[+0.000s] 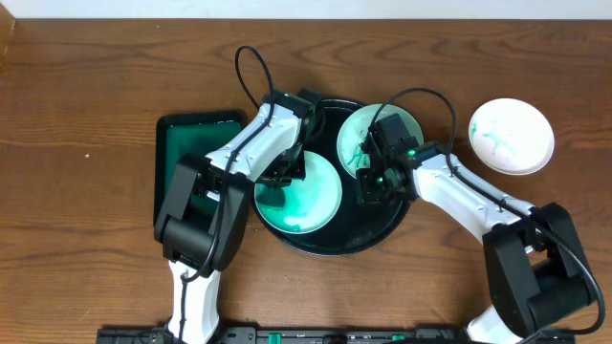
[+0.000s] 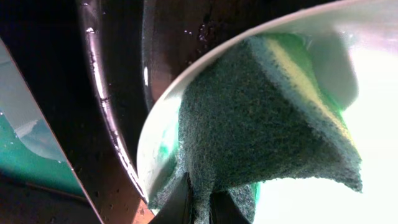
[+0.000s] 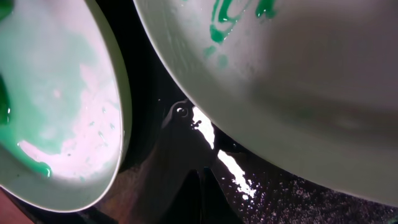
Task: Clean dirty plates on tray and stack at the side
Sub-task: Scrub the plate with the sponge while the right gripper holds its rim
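Left gripper [image 1: 287,174] – clamped on green sponge [image 2: 261,124], on near mint plate [image 1: 320,196] | right gripper [image 1: 373,183] – closed, over black tray [image 1: 382,227] beside far mint plate [image 1: 356,134] | white plate [image 1: 512,136] on table [image 1: 76,115], right of tray.

a pale mint plate [image 1: 314,199], flooded with wet green, lies front-left in the round glossy black tray [image 1: 356,231]. a second mint plate [image 1: 352,134], green-streaked, lies back-right. a white plate [image 1: 512,136], faintly smeared, rests on the wood tabletop [image 1: 96,86], right of the tray.

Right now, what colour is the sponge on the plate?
The sponge is dark green with a yellow layer, clearest in the left wrist view.
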You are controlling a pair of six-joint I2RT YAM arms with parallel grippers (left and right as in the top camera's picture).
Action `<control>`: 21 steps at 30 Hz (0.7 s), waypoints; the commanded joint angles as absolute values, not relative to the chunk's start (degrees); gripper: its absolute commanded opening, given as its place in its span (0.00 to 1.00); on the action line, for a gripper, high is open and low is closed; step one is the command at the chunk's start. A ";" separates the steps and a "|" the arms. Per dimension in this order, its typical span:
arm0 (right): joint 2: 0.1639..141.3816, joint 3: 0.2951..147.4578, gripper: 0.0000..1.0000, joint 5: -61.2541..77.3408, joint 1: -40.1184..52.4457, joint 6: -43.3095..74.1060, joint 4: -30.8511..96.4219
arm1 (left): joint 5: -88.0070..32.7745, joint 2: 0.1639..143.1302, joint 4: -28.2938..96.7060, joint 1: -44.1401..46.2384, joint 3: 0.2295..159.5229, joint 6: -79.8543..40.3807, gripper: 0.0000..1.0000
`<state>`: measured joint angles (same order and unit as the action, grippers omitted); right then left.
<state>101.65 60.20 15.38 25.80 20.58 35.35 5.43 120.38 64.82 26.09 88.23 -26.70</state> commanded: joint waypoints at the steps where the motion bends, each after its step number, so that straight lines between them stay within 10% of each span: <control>1: 101.91 60.99 0.01 14.83 25.93 21.15 35.51 | 0.08 121.36 63.90 25.82 88.07 -20.91 0.07; 18: 101.91 60.99 0.01 14.85 25.93 21.17 36.23 | -17.54 121.36 60.10 32.01 88.07 -16.40 0.07; 21: 101.91 60.99 0.22 14.85 25.93 21.17 35.97 | -17.54 121.36 60.20 31.24 88.07 -16.53 0.07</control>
